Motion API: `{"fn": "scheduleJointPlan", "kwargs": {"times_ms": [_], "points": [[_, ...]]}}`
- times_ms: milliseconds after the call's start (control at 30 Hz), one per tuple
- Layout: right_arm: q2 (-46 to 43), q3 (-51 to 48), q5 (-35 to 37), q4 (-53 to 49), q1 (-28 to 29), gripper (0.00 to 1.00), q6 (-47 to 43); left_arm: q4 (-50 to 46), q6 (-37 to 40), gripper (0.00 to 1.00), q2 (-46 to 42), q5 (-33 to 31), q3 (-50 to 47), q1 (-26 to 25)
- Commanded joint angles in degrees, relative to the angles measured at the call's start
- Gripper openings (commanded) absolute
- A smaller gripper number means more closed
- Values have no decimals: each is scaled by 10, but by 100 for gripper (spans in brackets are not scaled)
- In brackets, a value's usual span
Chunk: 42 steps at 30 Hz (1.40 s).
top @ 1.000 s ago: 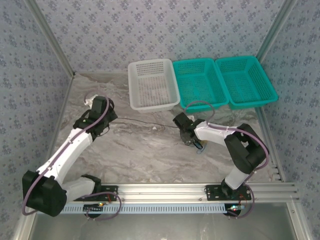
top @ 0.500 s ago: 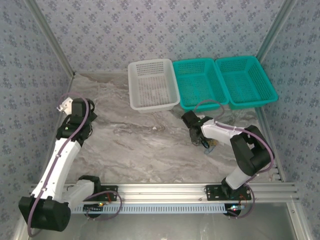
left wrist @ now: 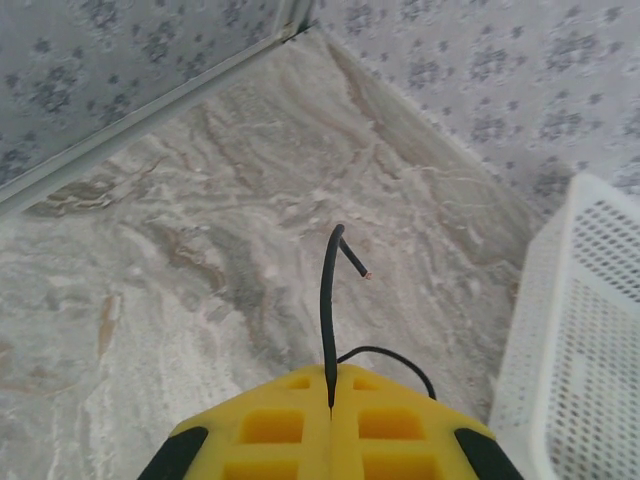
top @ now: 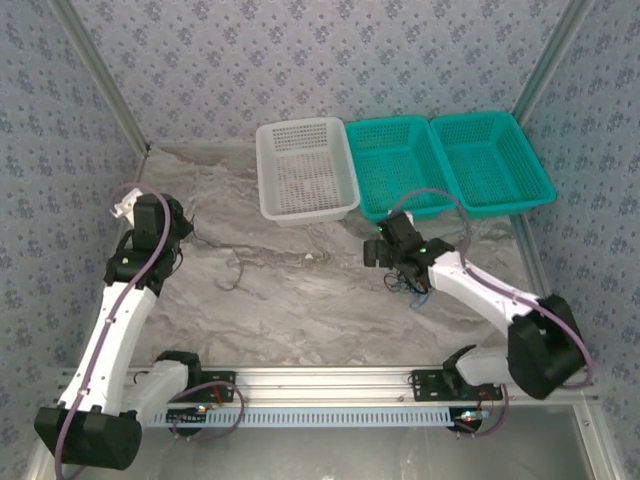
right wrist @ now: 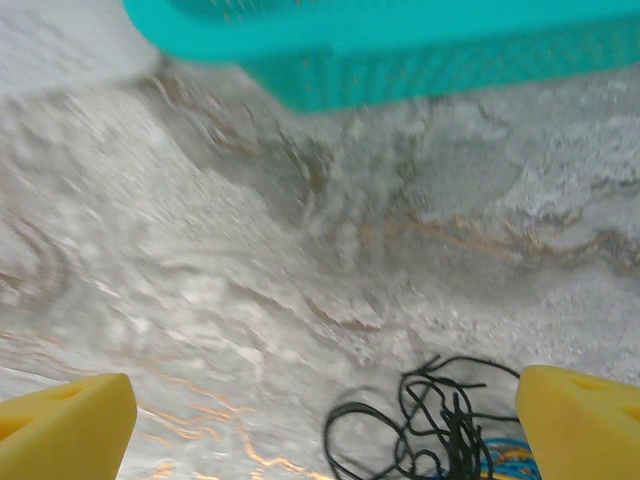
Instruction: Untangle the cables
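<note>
Fingers of the left gripper [left wrist: 330, 390] pinch one black cable [left wrist: 325, 290], which pokes toward twelve o'clock. The right gripper [right wrist: 320, 425] gapes wide over the tangled clump [right wrist: 445, 430] at its five o'clock. Best to lay the black cable, already free, down apart from the clump.

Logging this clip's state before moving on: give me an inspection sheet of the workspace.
Surface: grey marbled tabletop, flat.
Job's things: thin black cord pinched in left gripper, tail on table; knotted black-and-blue cord clump lying under right gripper.
Clutter: nothing seen.
Grippers: left shut on the cord; right open.
Cables: purple-grey arm cables, looping along both arms.
Surroundings: white mesh basket, two teal mesh baskets at the back; patterned walls.
</note>
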Motion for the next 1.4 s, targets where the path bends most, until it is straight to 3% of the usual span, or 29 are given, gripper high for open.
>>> {"fn": "scheduleJointPlan", "kwargs": {"times_ms": [0,133,367,500,767,900,1067,1367], "points": [[-46,-17,-6,27,-5,100,35,38,22,0,-9,48,29,2],[-93,-39,-41,42,-35,100,68,71,25,0,0,130,43,1],[-137,-104,-279,182,-94,100,33,98,81,0,26,270,89,-15],[-126,-95,-357,241,-87,100,4,123,91,0,39,341,105,-41],[-65,-28,-426,316,-25,100,-132,111,115,0,102,480,164,-89],[-31,4,-395,338,13,100,-178,135,108,0,133,539,170,-114],[28,16,-312,408,29,100,-154,159,105,0,166,564,185,-153],[128,-7,-319,544,38,99,-87,241,48,0,193,608,165,-170]]}}
